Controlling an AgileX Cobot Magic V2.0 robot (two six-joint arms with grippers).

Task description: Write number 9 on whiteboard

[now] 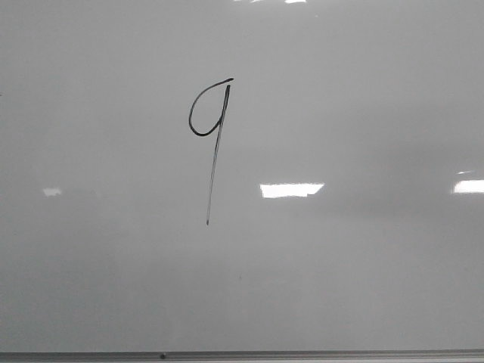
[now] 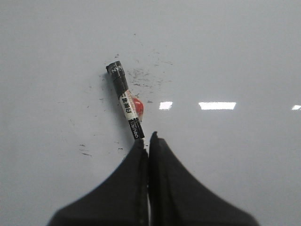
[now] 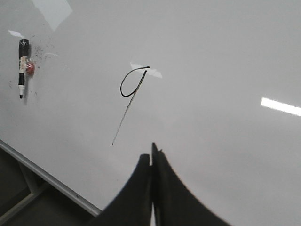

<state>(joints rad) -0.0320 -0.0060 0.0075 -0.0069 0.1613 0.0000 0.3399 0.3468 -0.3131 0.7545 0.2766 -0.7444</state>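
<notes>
A thin black number 9 [image 1: 215,162], with a small open loop and a long slanted tail, is drawn on the glossy pale whiteboard [image 1: 363,287]. In the right wrist view the number 9 [image 3: 124,117] lies beyond my right gripper [image 3: 150,155], which is shut and empty, clear of the ink. My left gripper [image 2: 146,141] is shut with nothing between its fingers. A black marker [image 2: 126,101] with a white label lies on the board just past its tips. The marker [image 3: 21,68] lies alone, off to the side of the figure.
A small red object [image 2: 138,106] sits against the marker's side. Black ink specks and smudges [image 2: 146,77] dot the board around it. The board's grey metal frame edge [image 1: 302,354] runs along the near side, with a dark drop beyond the frame [image 3: 47,179].
</notes>
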